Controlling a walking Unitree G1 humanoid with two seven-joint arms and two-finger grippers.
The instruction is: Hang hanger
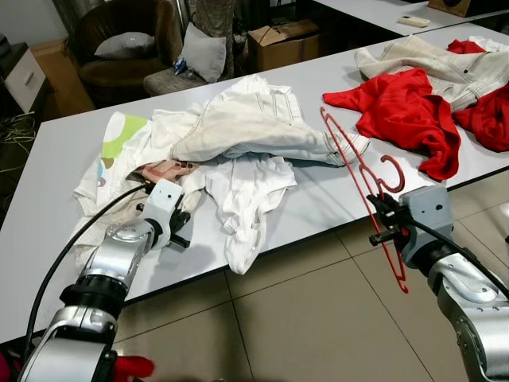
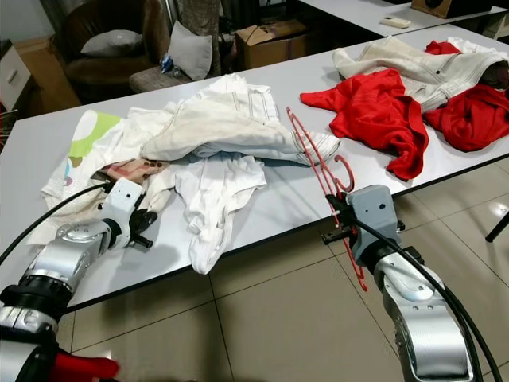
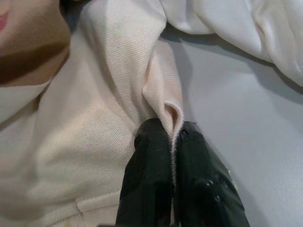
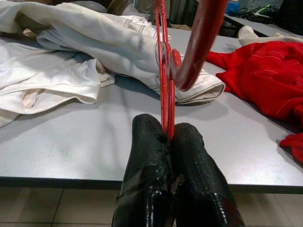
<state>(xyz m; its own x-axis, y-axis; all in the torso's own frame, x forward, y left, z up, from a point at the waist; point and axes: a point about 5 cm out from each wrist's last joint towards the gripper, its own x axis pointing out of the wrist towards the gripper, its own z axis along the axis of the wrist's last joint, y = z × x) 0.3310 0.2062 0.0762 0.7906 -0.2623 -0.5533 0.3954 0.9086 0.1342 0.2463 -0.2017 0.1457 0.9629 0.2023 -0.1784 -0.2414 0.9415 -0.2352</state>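
A red plastic hanger stands on edge over the front edge of the grey table, hook pointing right. My right gripper is shut on its shoulder, next to the hook; the wrist view shows the fingers pinching the red plastic. A heap of white and cream garments lies mid-table. My left gripper rests at the heap's near left edge, shut on a fold of cream fabric.
Red and beige clothes lie at the table's right end. An armchair with cushions and a cardboard box stand behind the table. Tiled floor spreads below the table's front edge.
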